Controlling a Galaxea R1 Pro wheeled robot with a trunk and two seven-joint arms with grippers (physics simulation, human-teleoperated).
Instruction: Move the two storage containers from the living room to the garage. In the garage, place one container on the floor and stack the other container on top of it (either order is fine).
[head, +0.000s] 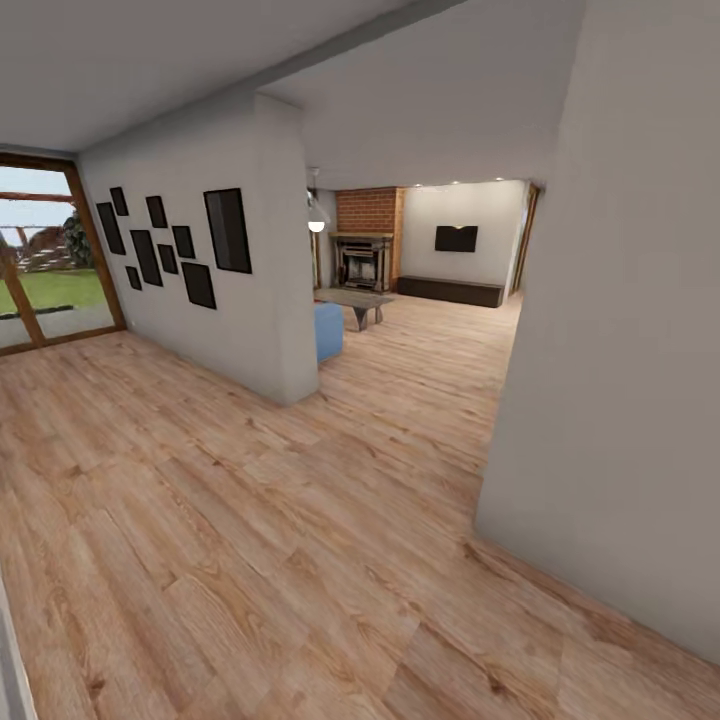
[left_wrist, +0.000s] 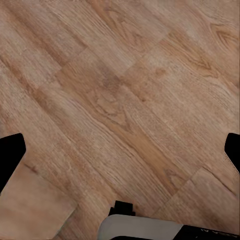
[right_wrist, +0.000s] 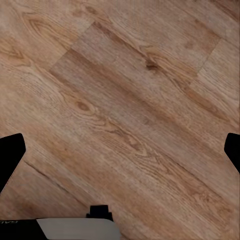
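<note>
Transit, with nothing of the job judged done: stood on light wood-plank floor (head: 250, 520) in a passage, looked ahead past a white partition wall (head: 270, 300) hung with black frames (head: 228, 230) toward the living room (head: 440, 320), marked by a red-brick fireplace (head: 365, 245), a wall TV (head: 456, 238) over a dark low cabinet (head: 450, 291) and the corner of a blue sofa (head: 328, 332). Carried nothing: left pincer (left_wrist: 120, 150) released, black fingertips (left_wrist: 10, 156) spread wide over bare planks; right pincer (right_wrist: 120, 150) likewise released, with only planks between its tips. Could not tell where the two storage containers lay; presumably somewhere in the room ahead. Passed a glazed door (head: 40, 260) giving onto grass at the left. Left to do, on this evidence: reach the room, find and fetch both bins, haul them to the garage, set one down and stack the other on it.
</note>
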